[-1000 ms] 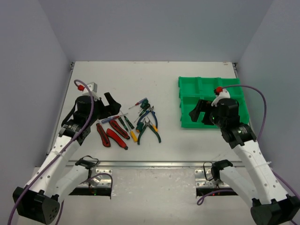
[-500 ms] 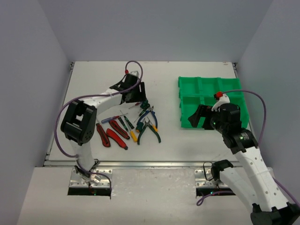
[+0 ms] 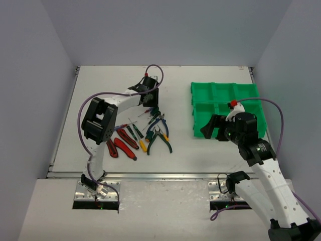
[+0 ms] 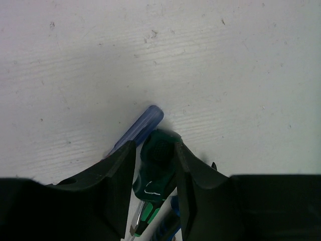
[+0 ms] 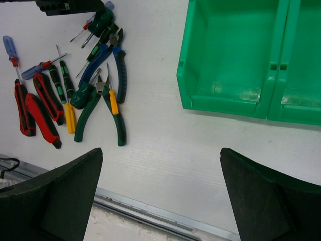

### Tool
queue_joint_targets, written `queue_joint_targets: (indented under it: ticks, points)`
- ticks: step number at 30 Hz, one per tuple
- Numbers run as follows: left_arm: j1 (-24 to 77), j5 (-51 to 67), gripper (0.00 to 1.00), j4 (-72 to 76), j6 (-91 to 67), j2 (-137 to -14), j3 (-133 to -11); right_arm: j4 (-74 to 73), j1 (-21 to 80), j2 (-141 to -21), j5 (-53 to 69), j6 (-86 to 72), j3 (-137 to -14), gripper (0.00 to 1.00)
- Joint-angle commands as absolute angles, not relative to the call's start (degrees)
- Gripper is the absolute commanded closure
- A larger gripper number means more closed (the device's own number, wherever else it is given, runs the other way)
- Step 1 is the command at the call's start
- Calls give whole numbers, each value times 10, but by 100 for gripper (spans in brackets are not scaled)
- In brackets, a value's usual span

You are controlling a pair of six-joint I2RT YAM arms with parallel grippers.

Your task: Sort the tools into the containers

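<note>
Left hand (image 4: 154, 150), partly open, just over green screwdriver (image 4: 152, 187).

The left arm (image 3: 120, 103) and right arm (image 3: 271, 173) both show white shells, chunky black joints, matte black fingers (image 4: 113, 173), looping purple cables (image 3: 161, 75) and red wrist caps (image 3: 233, 104).
</note>
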State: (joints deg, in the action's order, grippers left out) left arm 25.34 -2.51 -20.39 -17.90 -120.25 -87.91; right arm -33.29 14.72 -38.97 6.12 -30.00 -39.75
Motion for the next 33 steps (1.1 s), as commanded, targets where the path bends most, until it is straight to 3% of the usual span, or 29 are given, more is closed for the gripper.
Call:
queue_joint_targets:
  ticks: [1,8,14,19,24,28,33]
  points:
    - [262,-22,65,-209,-169,-1211,-894,-320,145,-383,65,-295,-392,1]
    - [270,-20,46,-195,-178,-1186,-870,-315,145,-385,69,-294,-386,1]
    - [271,-18,49,-188,-177,-1186,-857,-316,145,-386,71,-293,-385,1]
    - [272,-31,56,-188,-180,-1191,-847,-316,145,-385,74,-292,-385,1]
    - [272,-31,81,-186,-187,-1186,-846,-316,145,-389,79,-291,-389,1]
    - [272,-20,92,-185,-189,-1171,-846,-313,145,-392,83,-290,-389,1]
    - [278,-11,99,-176,-211,-1106,-829,-288,144,-405,108,-288,-383,1]
